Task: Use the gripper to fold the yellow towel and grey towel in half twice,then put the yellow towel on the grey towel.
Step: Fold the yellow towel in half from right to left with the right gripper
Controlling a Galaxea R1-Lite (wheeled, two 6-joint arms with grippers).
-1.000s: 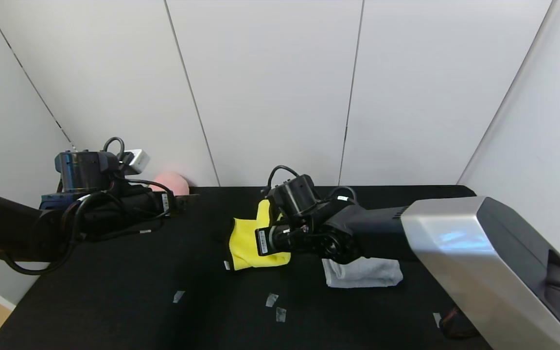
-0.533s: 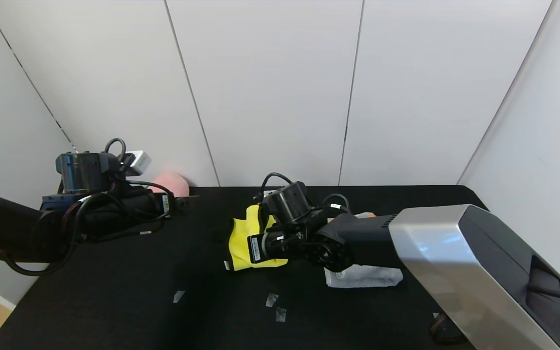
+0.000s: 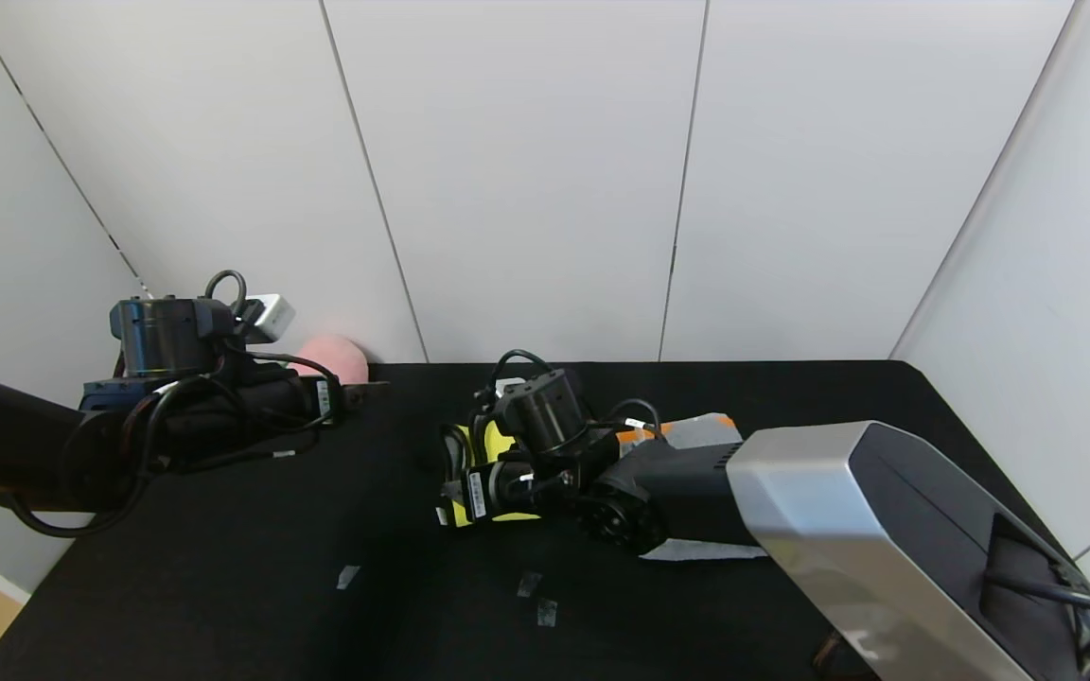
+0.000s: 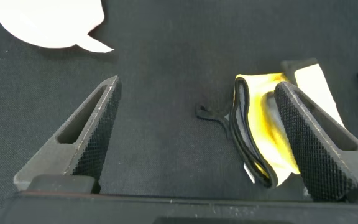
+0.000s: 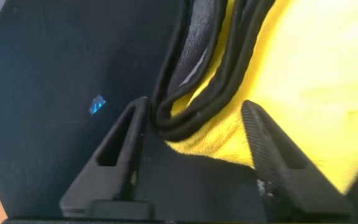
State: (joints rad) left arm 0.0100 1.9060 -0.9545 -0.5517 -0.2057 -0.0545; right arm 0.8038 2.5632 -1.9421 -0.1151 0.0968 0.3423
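Observation:
The yellow towel [image 3: 496, 441] lies folded mid-table, mostly hidden under my right wrist. In the right wrist view the yellow towel [image 5: 303, 62] shows stacked layers with dark trim. My right gripper [image 5: 196, 106] is open and low over that trimmed corner, the edges lying loose between its fingers; it also shows in the head view [image 3: 455, 470]. The folded grey towel [image 3: 696, 430], orange band showing, lies just right of the yellow one, partly under the right arm. My left gripper [image 3: 356, 388] hovers open and empty at the far left, and its own view shows the gripper [image 4: 197, 87] facing the yellow towel [image 4: 260, 124].
A pink plush peach [image 3: 332, 355] sits against the back wall behind the left arm. Small tape scraps [image 3: 348, 575] [image 3: 531, 582] dot the black table [image 3: 223, 567] toward the front. The right arm's silver forearm [image 3: 848, 530] covers the table's front right.
My right gripper carried the raised yellow flap down and to the left, then opened and let it go. The towel now lies flatter. The left arm has not moved.

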